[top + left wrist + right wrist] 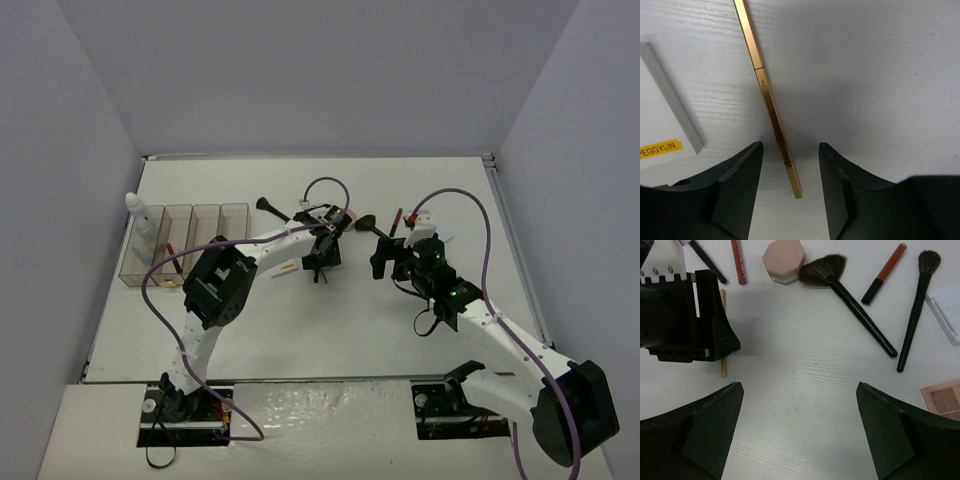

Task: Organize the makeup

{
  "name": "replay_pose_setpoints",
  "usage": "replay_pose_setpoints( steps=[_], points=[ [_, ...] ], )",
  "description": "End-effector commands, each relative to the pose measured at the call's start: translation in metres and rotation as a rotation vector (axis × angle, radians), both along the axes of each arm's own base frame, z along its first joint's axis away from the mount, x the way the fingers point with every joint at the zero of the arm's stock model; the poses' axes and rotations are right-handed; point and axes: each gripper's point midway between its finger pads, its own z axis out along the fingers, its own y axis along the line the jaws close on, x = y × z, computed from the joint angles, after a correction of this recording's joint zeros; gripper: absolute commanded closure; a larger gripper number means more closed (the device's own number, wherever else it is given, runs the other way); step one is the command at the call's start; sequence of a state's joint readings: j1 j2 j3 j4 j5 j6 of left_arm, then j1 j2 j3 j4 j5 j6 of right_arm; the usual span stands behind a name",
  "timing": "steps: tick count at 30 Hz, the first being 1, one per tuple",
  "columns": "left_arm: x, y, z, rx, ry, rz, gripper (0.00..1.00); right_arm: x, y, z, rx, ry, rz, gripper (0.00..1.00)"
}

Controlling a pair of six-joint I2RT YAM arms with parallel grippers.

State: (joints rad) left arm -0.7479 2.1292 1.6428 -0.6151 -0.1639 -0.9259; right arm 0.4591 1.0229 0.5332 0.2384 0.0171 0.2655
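1. The left gripper [790, 146] is low over the surface [880, 75], its jaws partly open and straddling a thin gold pencil [771, 107].
2. Bare surface shows on each side of the pencil, so neither finger touches it and nothing is gripped.
3. The gold pencil lies flat, with its near end between the fingers and the rest running away from the wrist.
4. Just left of it lies a flat white case [660, 125] with a yellow label reading "PEGGYLIN".
5. The right gripper [800, 390] has its jaws wide apart, holding nothing, with only bare surface between the fingers.
6. Beyond the right gripper the makeup lies loose in a row:
   - a red pencil [738, 262];
   - a six-sided pink compact [784, 260];
   - a black-handled fan brush [850, 290], its bristles just beside the compact;
   - an orange tube with a black cap [885, 272];
   - a second black-handled brush [915, 305].
7. A square tan palette [945, 400] sits at the right edge of the right wrist view, beside the right finger.
8. In the top view, four clear bins [185, 245] stand side by side at the left of the surface, well apart from both grippers.
9. A white bottle [140, 215] stands upright in the leftmost bin.
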Motion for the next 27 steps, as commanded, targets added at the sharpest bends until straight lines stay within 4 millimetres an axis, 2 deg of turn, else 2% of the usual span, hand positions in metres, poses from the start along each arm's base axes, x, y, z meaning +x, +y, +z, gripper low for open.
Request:
replay_pose_setpoints(
  steps=[1,7,8,12,17,19,20,22,24,27],
  points=[
    [0.006,0.004,0.014,0.008,-0.021,0.038,0.63,0.011,0.007,0.025,0.058,-0.09,0.001,0.06],
    [-0.009,0.016,-0.009,0.062,0.037,0.029,0.96,0.01,0.006,0.026,0.059,-0.095,0.002,0.06],
    [-0.012,0.019,-0.012,0.073,0.045,0.017,1.0,0.01,0.006,0.026,0.059,-0.095,0.002,0.06],
    [-0.028,0.036,-0.019,0.136,0.082,-0.018,1.0,0.008,0.011,0.025,0.069,-0.088,0.028,0.06],
    [-0.043,0.058,0.017,0.193,0.028,-0.083,1.0,0.007,0.011,0.027,0.07,-0.097,0.031,0.06],
    [-0.048,0.068,0.043,0.202,-0.011,-0.116,1.0,0.007,0.011,0.028,0.07,-0.098,0.032,0.06],
    [-0.047,0.074,0.066,0.199,-0.058,-0.137,1.0,0.007,0.012,0.027,0.071,-0.096,0.035,0.06],
    [-0.045,0.087,0.091,0.23,-0.123,-0.161,1.0,0.007,0.013,0.027,0.072,-0.095,0.039,0.06],
    [-0.042,0.109,0.124,0.274,-0.2,-0.181,1.0,0.007,0.013,0.027,0.074,-0.094,0.044,0.06],
    [-0.037,0.146,0.149,0.334,-0.242,-0.19,1.0,0.006,0.014,0.027,0.076,-0.091,0.05,0.06]
  ],
)
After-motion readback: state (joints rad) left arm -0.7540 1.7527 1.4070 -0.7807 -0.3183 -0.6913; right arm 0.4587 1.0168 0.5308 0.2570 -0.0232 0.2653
